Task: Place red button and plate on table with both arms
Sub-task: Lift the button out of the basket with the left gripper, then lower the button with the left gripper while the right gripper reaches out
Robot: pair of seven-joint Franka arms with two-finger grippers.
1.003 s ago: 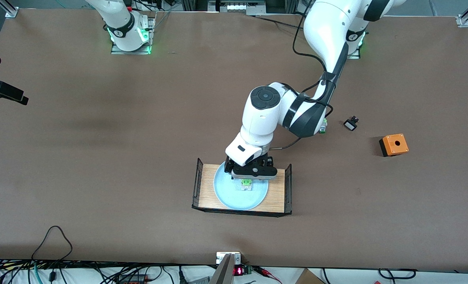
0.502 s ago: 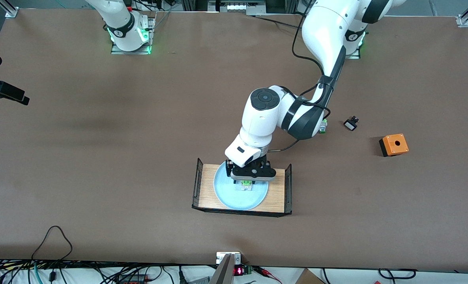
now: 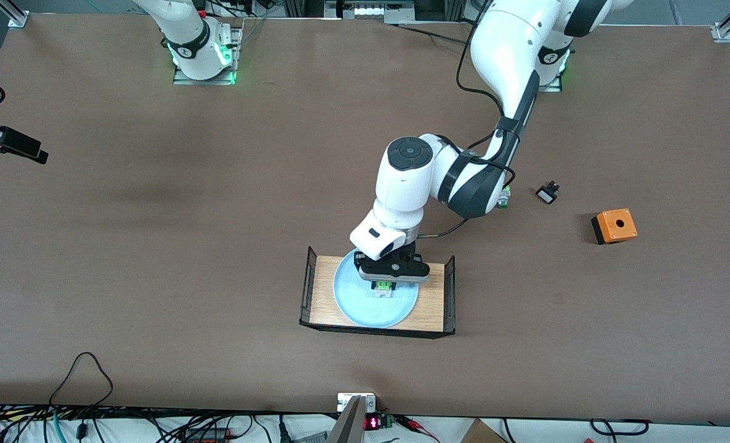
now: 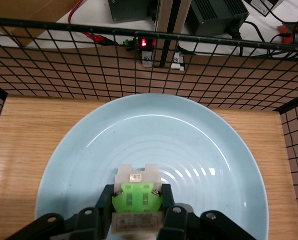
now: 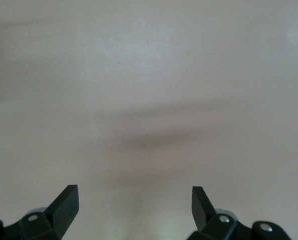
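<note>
The pale blue plate [image 3: 365, 307] [image 4: 199, 145] lies in a light-wood tray [image 3: 434, 295] with black wire ends. On the plate stands the red button [image 3: 382, 293] [image 4: 137, 176]; its bright green block and white body show, and its cap is hidden. My left gripper [image 3: 384, 285] [image 4: 136, 196] is down over the plate and shut on the button's green block, one finger on each side. Over bare brown table [image 3: 156, 246] hangs my right gripper [image 5: 134, 200], open with nothing between its fingers. In the front view only the right arm's base [image 3: 199, 49] and gripper show.
Toward the left arm's end of the table lie a small black switch [image 3: 547, 194] and an orange box [image 3: 614, 226] with a hole in its top. A green-lit switch [image 3: 504, 198] peeks out beside the left arm's elbow. The tray's wire mesh [image 4: 88, 70] rises round the plate.
My left gripper has closed from open onto the button's green block and shifted slightly over the plate. The right arm has not moved.
</note>
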